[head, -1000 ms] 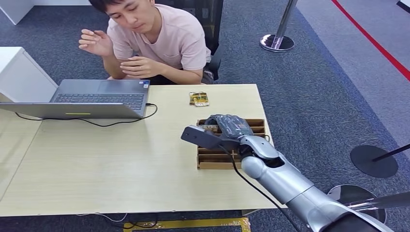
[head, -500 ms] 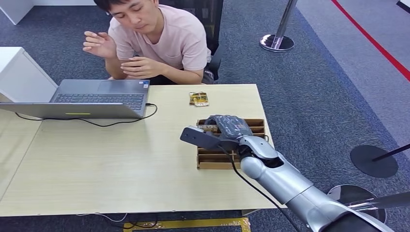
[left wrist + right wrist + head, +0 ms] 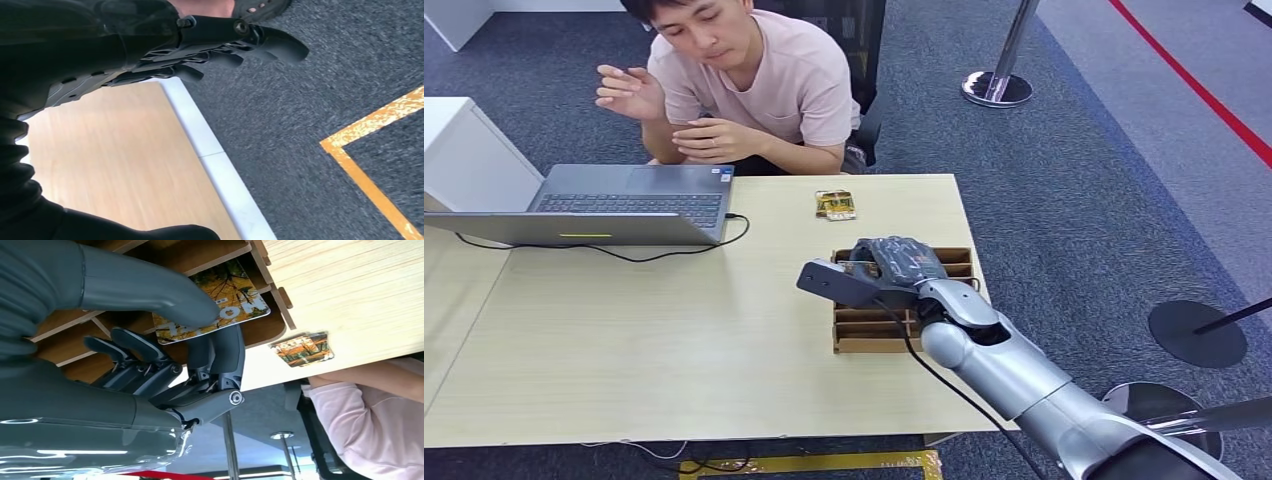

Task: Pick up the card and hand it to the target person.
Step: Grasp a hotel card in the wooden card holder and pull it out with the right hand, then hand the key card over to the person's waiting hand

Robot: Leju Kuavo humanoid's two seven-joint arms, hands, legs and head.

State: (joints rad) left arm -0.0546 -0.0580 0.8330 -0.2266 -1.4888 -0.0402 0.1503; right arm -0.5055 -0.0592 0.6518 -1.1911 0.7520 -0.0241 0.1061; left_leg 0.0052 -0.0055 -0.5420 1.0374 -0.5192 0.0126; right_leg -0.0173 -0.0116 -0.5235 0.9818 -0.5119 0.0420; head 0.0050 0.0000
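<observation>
step: lift card | my right hand (image 3: 200, 347) pinches the card (image 3: 235, 302) in the wooden tray (image 3: 854, 335) | advice: I raise straight, grip firm, clearing dividers

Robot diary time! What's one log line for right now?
right hand: pinching card in wooden tray | left hand: hanging, holding nothing | person: seated behind table

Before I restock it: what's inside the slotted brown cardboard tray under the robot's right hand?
One autumn-leaf printed card lies in the cardboard tray's far slot, pinched by the right hand. The nearer slots look empty; the hand covers the middle ones.
</observation>
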